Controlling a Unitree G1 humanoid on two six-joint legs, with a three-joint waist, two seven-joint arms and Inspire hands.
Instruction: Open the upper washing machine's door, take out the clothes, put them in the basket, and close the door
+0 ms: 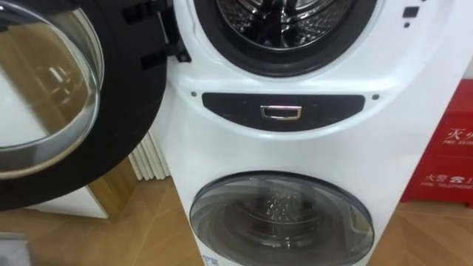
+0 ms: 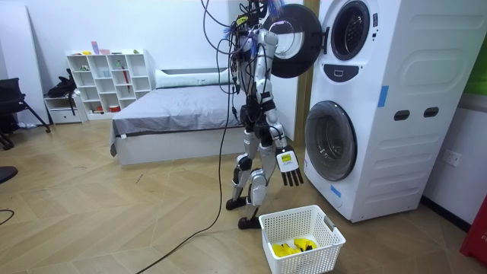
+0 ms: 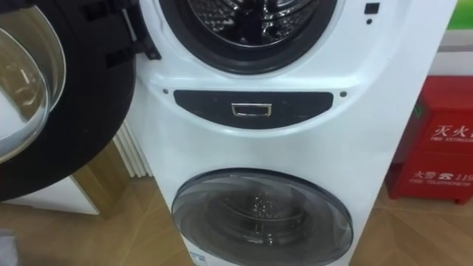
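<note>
- Slim frame in silver-grey and black, as the room view shows it.
- A tangle of dark cables sits around the head and shoulders.
- Thin ropes run from the shoulders up out of the picture.
- A dark cable trails away across the floor.
- Right hand: black fingers, pale yellowish tag on its back.
- Shins pale grey, feet dark.

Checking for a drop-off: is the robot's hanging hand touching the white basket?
Apart. In the room view the right hand hangs open above the basket, with floor showing between them.
</note>
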